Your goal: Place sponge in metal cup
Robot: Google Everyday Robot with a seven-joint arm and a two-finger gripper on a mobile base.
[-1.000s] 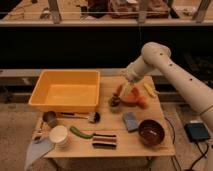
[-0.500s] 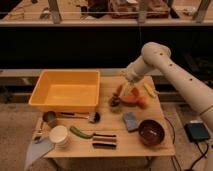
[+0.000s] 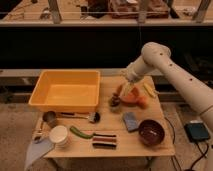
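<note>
Table scene, seen from the front. The white arm (image 3: 170, 75) reaches in from the right and bends down over the rear middle of the wooden table (image 3: 165, 145). The gripper (image 3: 118, 98) points downward with its fingers spread wide and nothing held between them. In the picture its tips end at a small dark object (image 3: 114, 103); how far above it they are, or whether they touch it, cannot be told. Orange items (image 3: 136, 98) and a yellow piece (image 3: 149, 90) lie just to the right of the gripper.

The sponge (image 3: 131, 121) is a small flat blue-grey pad. It lies flat on the table nearer the front than the gripper, apart from it, and just beside the dark maroon bowl (image 3: 151, 132).

The metal cup (image 3: 49, 118) stands upright near the table's left edge, in front of the yellow tub (image 3: 67, 90) and well apart from the sponge. Beside it are a white cup (image 3: 59, 135) and a pale cloth (image 3: 37, 151). Between cup and sponge lie a black-headed brush (image 3: 93, 117), a green pepper (image 3: 80, 132) and a striped block (image 3: 104, 141).
</note>
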